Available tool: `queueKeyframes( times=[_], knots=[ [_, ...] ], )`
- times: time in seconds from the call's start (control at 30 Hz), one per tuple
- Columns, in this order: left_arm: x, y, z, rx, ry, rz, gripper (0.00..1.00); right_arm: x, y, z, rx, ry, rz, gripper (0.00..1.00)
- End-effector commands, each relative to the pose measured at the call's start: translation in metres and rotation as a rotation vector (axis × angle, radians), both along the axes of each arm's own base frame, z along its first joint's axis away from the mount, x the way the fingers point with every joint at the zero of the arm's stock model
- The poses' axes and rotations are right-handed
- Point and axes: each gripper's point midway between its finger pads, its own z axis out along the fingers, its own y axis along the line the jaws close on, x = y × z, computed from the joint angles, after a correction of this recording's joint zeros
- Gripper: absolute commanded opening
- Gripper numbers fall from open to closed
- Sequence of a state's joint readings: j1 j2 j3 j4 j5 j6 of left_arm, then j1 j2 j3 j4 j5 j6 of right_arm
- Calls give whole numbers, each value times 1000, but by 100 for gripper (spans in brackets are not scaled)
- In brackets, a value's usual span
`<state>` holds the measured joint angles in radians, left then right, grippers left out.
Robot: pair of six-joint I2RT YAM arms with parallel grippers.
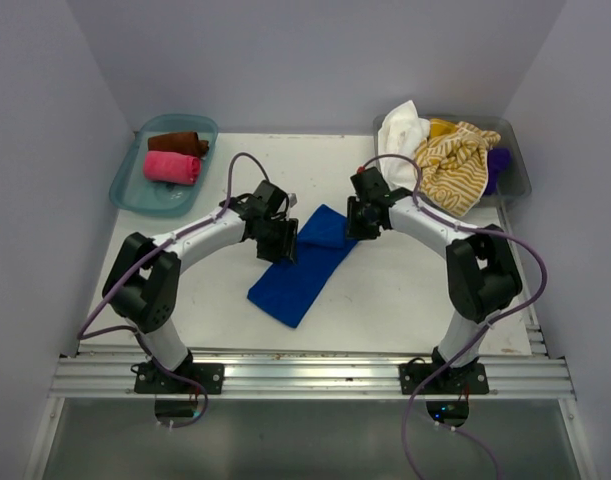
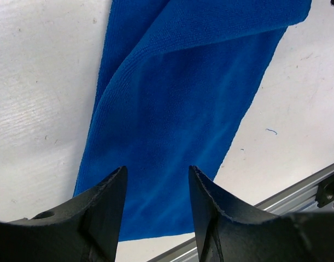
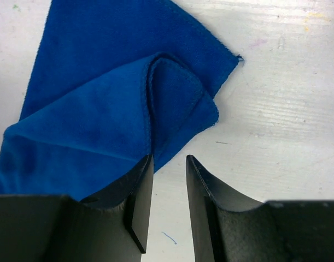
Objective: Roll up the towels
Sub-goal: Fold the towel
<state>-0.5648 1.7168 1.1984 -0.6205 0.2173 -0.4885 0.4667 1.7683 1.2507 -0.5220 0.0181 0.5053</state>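
A royal blue towel [image 1: 303,268] lies flat and slantwise in the middle of the table, its far end folded back over itself into a loose first turn [image 3: 172,93]. My left gripper [image 1: 278,240] hovers at the towel's left edge; in its wrist view it stands open [image 2: 157,170] with the blue cloth [image 2: 177,109] below the gap and nothing held. My right gripper [image 1: 361,222] is at the folded far end. It is open [image 3: 169,158] with bare table between the fingers, and its left finger [image 3: 139,185] hovers above the fold's edge.
A teal tray [image 1: 133,188] at the back left holds a rolled brown towel [image 1: 177,143] and a rolled pink towel [image 1: 171,167]. A grey tray [image 1: 515,165] at the back right holds loose white [image 1: 401,128], yellow-striped [image 1: 455,165] and purple [image 1: 498,162] towels. Aluminium rail [image 1: 315,375] along the near edge.
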Motion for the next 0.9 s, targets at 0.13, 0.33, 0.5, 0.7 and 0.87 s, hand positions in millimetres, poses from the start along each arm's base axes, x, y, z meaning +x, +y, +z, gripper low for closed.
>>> queueKeyframes(
  times=[0.13, 0.33, 0.5, 0.7, 0.87],
  knots=[
    [9, -5, 8, -30, -43, -14, 52, 26, 5, 34, 17, -121, -44, 36],
    [13, -10, 7, -39, -47, -23, 52, 42, 11, 62, 52, -183, -57, 42],
    [14, -12, 5, -44, -42, -26, 52, 62, 14, 80, 53, -210, -75, 45],
    [10, -12, 17, -72, -57, -27, 52, 25, 13, 62, 44, -146, -30, 37],
    [-2, -8, 27, -97, -61, -35, 52, -27, 34, 40, 53, -102, 34, 35]
  ],
)
